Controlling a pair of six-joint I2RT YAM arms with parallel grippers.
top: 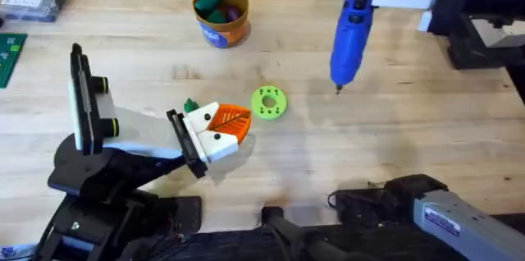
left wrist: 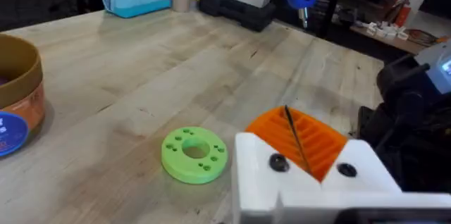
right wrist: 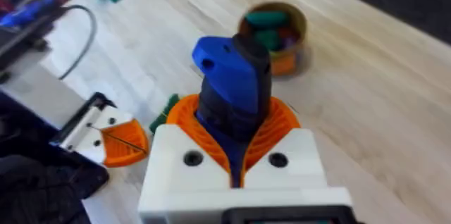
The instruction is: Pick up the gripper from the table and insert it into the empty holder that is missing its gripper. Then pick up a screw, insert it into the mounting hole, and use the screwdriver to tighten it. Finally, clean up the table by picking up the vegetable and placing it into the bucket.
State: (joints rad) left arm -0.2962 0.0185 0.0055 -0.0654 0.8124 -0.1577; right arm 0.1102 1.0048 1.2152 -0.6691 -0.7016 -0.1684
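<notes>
Right pincer (right wrist: 236, 136) grips the screwdriver (top: 351, 35); left pincer holds nothing.

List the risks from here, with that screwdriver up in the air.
1. The right end effector grips the screwdriver near its top, so the long body might tilt once the tip presses down.
2. The green ring lies on the table close to the gripper in the holder; a low approach could knock it.
3. Whether a screw sits in the mounting hole cannot be seen.
</notes>
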